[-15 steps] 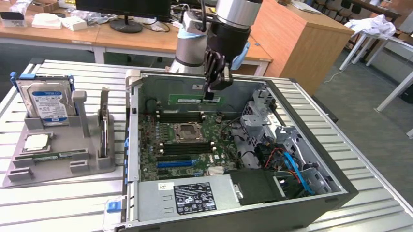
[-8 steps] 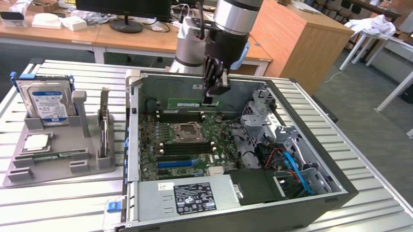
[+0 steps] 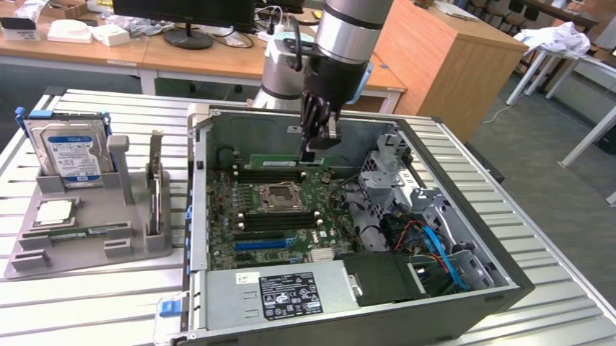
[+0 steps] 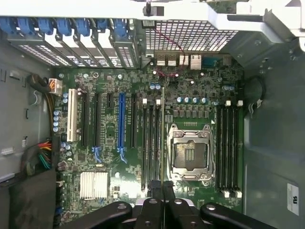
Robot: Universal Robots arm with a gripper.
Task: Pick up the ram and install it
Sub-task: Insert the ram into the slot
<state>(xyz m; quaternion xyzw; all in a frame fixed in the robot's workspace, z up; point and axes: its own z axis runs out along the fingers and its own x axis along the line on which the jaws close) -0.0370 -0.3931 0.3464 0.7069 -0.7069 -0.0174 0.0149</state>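
Gripping the long, thin green circuit-board ram (image 3: 277,163), the black two-fingered gripper (image 3: 310,153) is clamped shut on the stick inside the open dark-grey metal computer case (image 3: 433,310). In the wrist view the ram (image 4: 163,133) appears edge-on as a thin line running out from the gripper (image 4: 164,188). It lies just beside the square silver CPU socket (image 4: 189,155), along the black memory slots (image 4: 150,143) nearest that socket.

The pick-up part of the task looks done, since the stick is off its stand and lined up beside the socket. Seating looks unfinished. In the exterior view the ram appears to sit slightly above the slot row (image 3: 274,175) on the far side of the CPU socket (image 3: 279,194), though whether its edge touches a slot cannot be told.

The case rests on a slatted silver metal table (image 3: 97,303). Well apart from the socket, toward the exterior view's left, a grey moulded stand (image 3: 86,252) carries a blue-labelled silver hard drive (image 3: 69,155) and a square silver chip (image 3: 55,211). Beyond the table are wooden desks, a dark monitor (image 3: 187,14), a wooden cabinet (image 3: 433,58) and grey flooring.
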